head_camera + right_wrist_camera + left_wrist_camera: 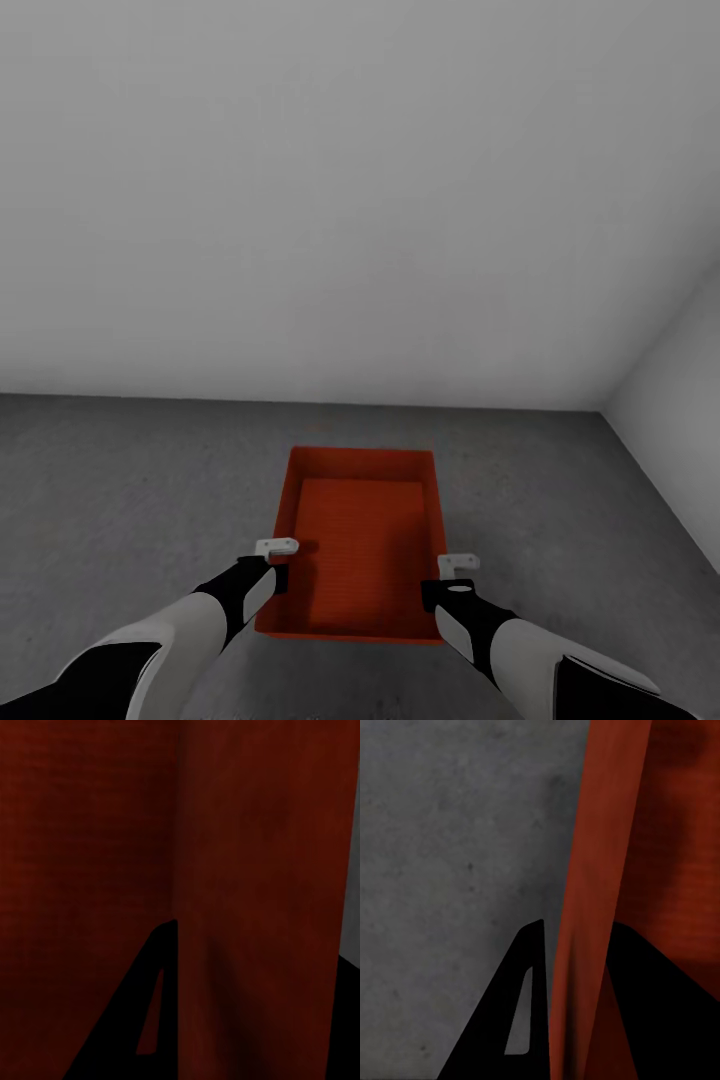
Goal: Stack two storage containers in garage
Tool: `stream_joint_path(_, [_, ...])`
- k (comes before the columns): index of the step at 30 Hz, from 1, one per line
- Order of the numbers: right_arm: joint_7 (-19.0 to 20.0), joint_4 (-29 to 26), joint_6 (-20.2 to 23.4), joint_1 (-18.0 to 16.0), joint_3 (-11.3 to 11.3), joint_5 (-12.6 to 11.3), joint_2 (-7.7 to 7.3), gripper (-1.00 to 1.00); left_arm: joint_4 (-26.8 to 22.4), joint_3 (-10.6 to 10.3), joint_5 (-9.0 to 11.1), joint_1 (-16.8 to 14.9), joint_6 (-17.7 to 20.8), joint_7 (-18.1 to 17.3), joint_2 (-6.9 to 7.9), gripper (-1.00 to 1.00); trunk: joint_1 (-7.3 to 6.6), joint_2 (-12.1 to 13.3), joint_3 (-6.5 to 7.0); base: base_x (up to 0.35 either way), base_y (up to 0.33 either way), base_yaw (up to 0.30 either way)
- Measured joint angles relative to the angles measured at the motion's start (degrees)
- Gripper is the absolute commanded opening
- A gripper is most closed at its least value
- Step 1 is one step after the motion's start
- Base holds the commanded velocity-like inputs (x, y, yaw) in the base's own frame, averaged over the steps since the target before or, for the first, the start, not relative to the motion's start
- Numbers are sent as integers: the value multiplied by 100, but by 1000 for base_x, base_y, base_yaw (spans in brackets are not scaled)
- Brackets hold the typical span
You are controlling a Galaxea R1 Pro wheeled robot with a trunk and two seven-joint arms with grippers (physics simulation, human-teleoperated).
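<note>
Orange-red container (pixel 362 540) low over concrete floor (pixel 120 480), near wall corner | left gripper (pixel 277 547) pinching left wall, right gripper (pixel 458 562) pinching right wall, for level two-sided carry | likely lowering as stack base

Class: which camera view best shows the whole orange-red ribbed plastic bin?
The head view: the orange-red ribbed plastic bin appears whole, held above the grey concrete floor. The left wrist view shows one wall between fingers; the right wrist view, a wall close up.
</note>
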Motion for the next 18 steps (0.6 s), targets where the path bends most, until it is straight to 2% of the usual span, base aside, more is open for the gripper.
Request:
stream_joint_path(6, [-1, -1, 2, 0, -6, 7, 0, -100, 0, 2, -2, 0, 1, 0, 0, -100, 0, 0, -45, 0, 0, 0])
stream_joint_path(18, [3, 5, 2, 0, -10, 11, 3, -100, 0, 0, 0, 0, 3, 1, 0, -100, 0, 0, -51, 0, 0, 0])
